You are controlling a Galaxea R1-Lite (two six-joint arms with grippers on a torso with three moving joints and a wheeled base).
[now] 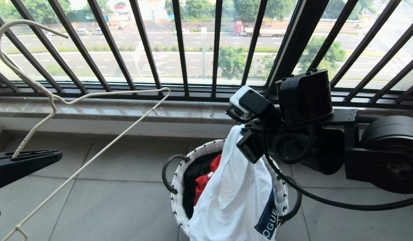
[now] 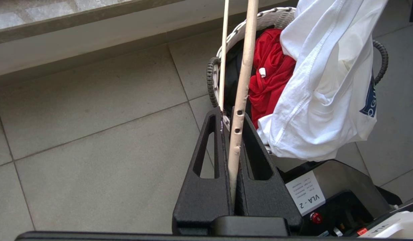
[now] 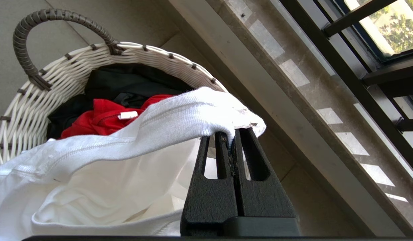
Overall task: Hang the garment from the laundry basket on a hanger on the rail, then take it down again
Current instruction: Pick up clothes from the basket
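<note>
Head view: the left hand (image 1: 32, 157), a black wedge-shaped pair of fingers, reaches in from the left edge and is clenched on the thin beige wire hanger (image 1: 92, 95), whose long hook curves up before the black barred window railing (image 1: 179, 47). The right hand (image 1: 242, 134) comes in from the right, above the laundry basket (image 1: 176, 187), gripping the white garment (image 1: 236, 194), which hangs from it over the basket's rim, dark blue logo showing.

Left wrist view: the left hand (image 2: 233, 132) pinches the hanger's (image 2: 241, 87) wire between textured black fingers. The round white woven basket (image 2: 260, 20) stands on grey floor tiles (image 2: 92, 117), holding a red cloth (image 2: 273, 73).

Right wrist view: the right hand (image 3: 232, 140) is closed tight on a ribbed fold of the garment (image 3: 132, 134), lifted above the basket (image 3: 32, 110) with its dark loop handle.
</note>
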